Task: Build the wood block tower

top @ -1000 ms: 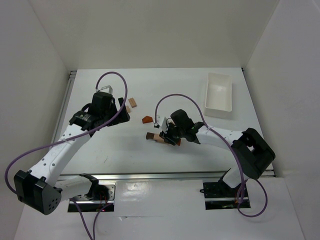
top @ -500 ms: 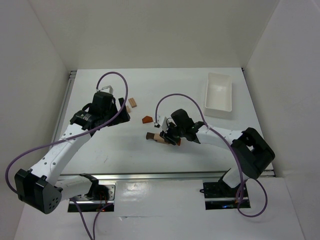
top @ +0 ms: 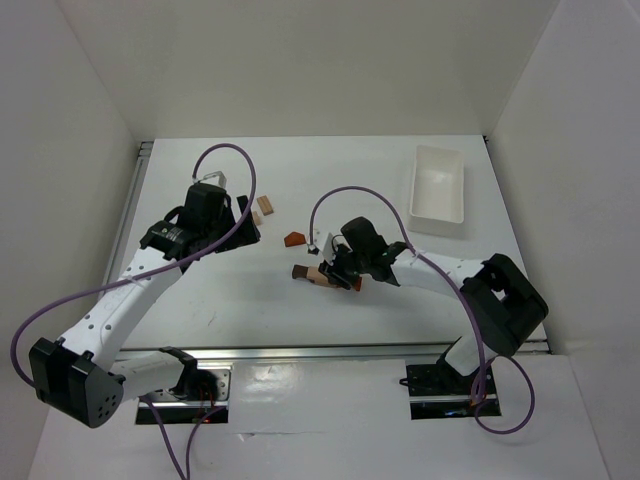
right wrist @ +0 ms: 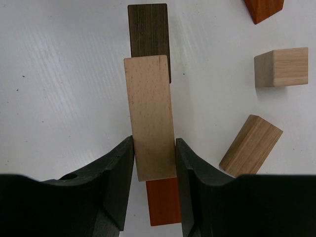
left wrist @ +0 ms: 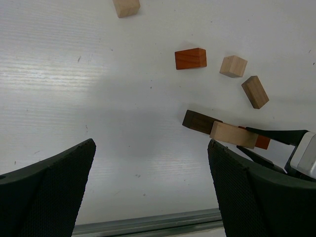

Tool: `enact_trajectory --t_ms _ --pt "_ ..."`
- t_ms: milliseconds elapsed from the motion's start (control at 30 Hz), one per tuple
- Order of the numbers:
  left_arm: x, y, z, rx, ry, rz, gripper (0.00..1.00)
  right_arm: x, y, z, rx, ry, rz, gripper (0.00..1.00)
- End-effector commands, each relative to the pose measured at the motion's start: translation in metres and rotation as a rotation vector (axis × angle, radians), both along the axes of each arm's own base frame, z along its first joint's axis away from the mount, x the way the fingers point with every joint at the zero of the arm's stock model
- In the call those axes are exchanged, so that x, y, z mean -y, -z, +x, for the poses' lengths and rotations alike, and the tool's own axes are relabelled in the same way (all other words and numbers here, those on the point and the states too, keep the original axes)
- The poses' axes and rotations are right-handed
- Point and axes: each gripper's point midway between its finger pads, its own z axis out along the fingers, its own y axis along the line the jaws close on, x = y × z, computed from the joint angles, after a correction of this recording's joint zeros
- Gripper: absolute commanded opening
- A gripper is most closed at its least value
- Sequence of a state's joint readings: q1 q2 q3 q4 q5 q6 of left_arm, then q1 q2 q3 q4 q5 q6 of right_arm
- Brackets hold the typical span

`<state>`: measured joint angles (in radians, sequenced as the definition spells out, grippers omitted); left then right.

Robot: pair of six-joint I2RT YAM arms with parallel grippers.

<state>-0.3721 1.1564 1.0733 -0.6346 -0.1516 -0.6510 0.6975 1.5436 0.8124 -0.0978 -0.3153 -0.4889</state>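
Pieces of the wood block tower lie near the middle of the white worktop (top: 250,300), between the two arms. The right pincer (right wrist: 153,150) is closed on a light tan flat wooden bar (right wrist: 148,98), with one finger pressed on each long side near its rear end. This bar sits lengthwise over a dark brown flat wooden bar (right wrist: 148,29), whose far end sticks out in front. It also sits over a reddish-orange flat wooden bar (right wrist: 164,202), which shows behind it between the fingers. Whether the tan bar rests on them or hangs just above is hard to tell from the wrist view.

Beside this stack, apart from it, lie a tilted tan short wooden block (right wrist: 251,145), a light tan wooden cube (right wrist: 280,66) and a reddish-orange wooden wedge (right wrist: 263,7). Another light tan wooden block (left wrist: 126,7) lies farther off, at the top edge of the left wrist view.

The left pincer (left wrist: 150,145) is wide open and holds nothing, hovering over bare worktop. A white rectangular plastic tray (top: 437,188) stands well apart at the far right of the worktop.
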Motion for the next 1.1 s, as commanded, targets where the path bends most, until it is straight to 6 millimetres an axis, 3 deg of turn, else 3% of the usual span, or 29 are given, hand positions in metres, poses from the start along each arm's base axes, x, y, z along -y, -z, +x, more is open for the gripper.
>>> enact_trajectory --t_ms 0,333,500,767,900,1067 --pt "0.0018 -0.0042 0.0032 0.023 0.022 0.009 1.0 -0.008 -0.0149 0.0126 0.039 0.001 0.031 0.44" --pt "0.0018 -0.0042 0.0032 0.023 0.022 0.009 1.0 -0.0054 -0.0121 0.0098 0.02 0.01 0.02 0.46" --pt "0.0003 -0.0042 0.0038 0.025 0.015 0.015 1.0 -0.006 -0.0111 0.0063 0.005 0.0 0.023 0.54" --pt "-0.0004 -0.0028 0.0021 0.017 0.016 0.018 1.0 -0.0049 -0.011 0.0077 0.005 0.016 0.02 0.54" --pt "-0.0004 -0.0028 0.0021 0.017 0.016 0.018 1.0 -0.0032 -0.0073 0.009 0.004 0.024 0.008 0.41" --pt "-0.0004 -0.0028 0.0021 0.017 0.016 0.018 1.0 -0.0033 -0.0073 0.0086 -0.002 0.03 0.01 0.4"
